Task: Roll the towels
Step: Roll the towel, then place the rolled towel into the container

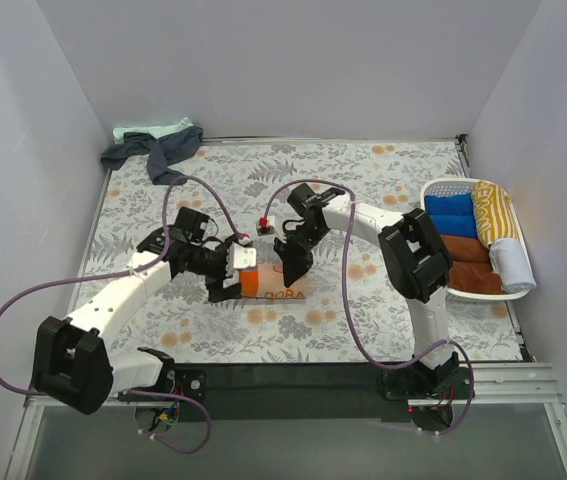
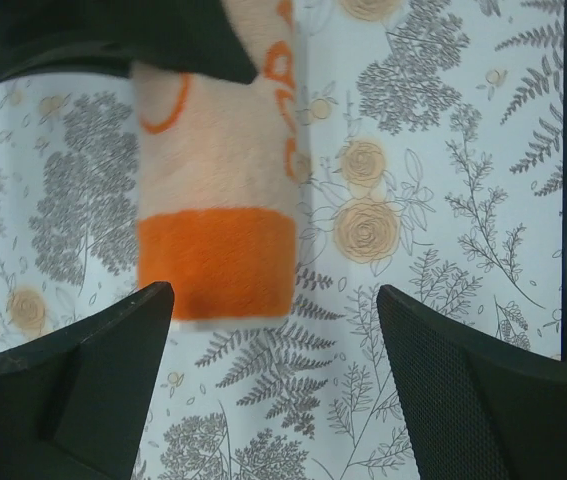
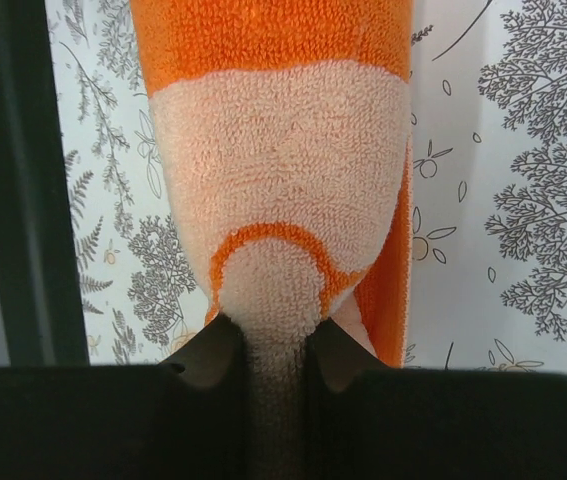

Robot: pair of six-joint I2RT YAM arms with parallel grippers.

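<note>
While the right end effector pinches the towel tight & the left end effector hangs open, best roll slow w/ edges even.

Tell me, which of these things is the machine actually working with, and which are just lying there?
In the job: orange towel, pinched by the right pincer; navy towel and mint towel heaped at the back; rolled towels in the basket.
Just there: floral table covering; white basket.
</note>
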